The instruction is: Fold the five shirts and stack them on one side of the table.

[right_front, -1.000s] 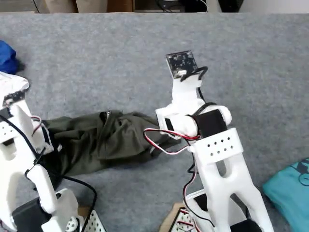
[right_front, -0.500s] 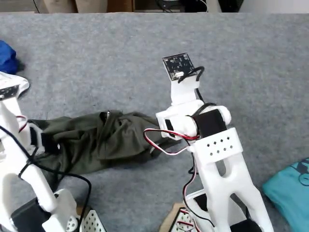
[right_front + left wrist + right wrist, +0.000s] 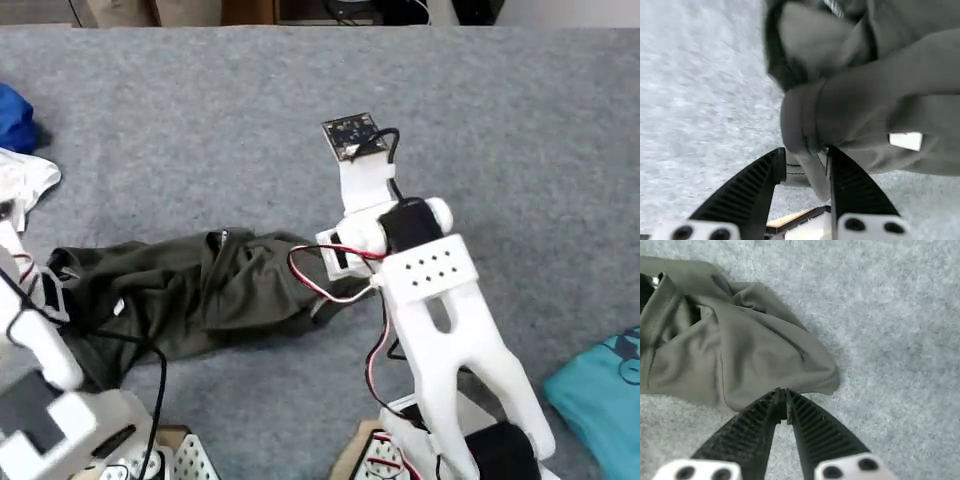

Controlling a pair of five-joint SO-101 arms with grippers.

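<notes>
High view: since a second ago the left arm has pulled back to the near edge and the right arm has shifted left. The left hand is closing on a fold of the crumpled olive-green cloth shirt, which lies mid-left on the grey felt surface. The right hand is clenched at the shirt's hem. A teal shirt lies at the near right, with a blue cloth and a white cloth far left.

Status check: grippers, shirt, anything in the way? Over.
Left gripper jaws closing on crumpled olive-green cloth shirt. Right gripper jaws shut at its opposite edge, grip unconfirmed. Teal cloth shirt lies apart, near right corner.
</notes>
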